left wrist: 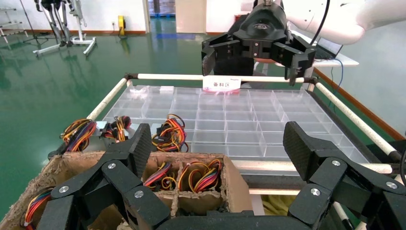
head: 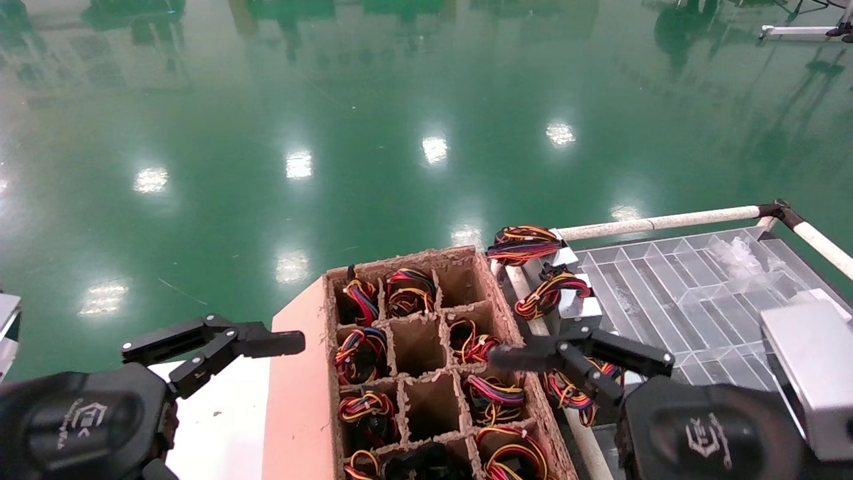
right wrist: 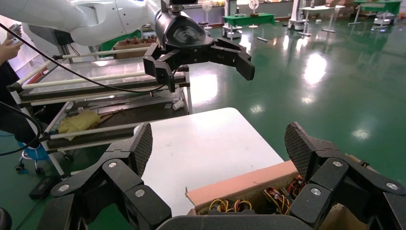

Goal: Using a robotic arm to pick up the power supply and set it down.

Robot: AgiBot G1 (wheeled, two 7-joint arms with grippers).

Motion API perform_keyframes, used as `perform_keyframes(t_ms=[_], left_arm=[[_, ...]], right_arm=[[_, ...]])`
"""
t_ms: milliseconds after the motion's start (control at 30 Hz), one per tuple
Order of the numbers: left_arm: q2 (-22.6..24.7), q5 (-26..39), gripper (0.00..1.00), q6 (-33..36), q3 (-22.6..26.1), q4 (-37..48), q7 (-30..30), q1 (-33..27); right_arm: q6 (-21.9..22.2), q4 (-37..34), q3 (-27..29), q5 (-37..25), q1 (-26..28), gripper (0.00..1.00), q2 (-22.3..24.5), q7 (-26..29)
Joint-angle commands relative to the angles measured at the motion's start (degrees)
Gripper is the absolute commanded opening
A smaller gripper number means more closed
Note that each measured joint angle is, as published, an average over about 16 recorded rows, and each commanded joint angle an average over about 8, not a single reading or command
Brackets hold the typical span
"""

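Several power supplies with red, yellow and black wire bundles stand in the cells of a cardboard box point(head: 400, 260). Three more lie along the near-box edge of the clear tray: one power supply point(head: 526, 243) at the far end, one point(head: 556, 293) in the middle, and one point(head: 566, 397) partly hidden under my right arm. My right gripper point(head: 526, 357) hovers open over the box's right edge and holds nothing point(right wrist: 218, 143). To the left of the box, my left gripper point(head: 253, 341) is open over the white table and holds nothing point(left wrist: 218, 143).
A clear divided tray point(head: 686, 293) framed by white rails sits right of the box. The plain silver block at the far right is the camera on my right arm. The white table point(head: 220, 413) lies left of the box. Green floor stretches beyond.
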Motion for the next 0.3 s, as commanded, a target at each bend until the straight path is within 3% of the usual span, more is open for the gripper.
perform_keyframes(t_ms=[33,300], left_arm=[[0.0,0.0,1.0,0.0,0.0,0.0,0.0,0.0],[0.0,0.0,1.0,-0.01,0.0,0.01,0.0,0.01]], right_arm=[[-0.24,0.61,-0.15,0.39,-0.09,1.0,-0.06,0.45],[-0.3,0.63,-0.23,0.56,-0.13,1.0,-0.1,0.48]])
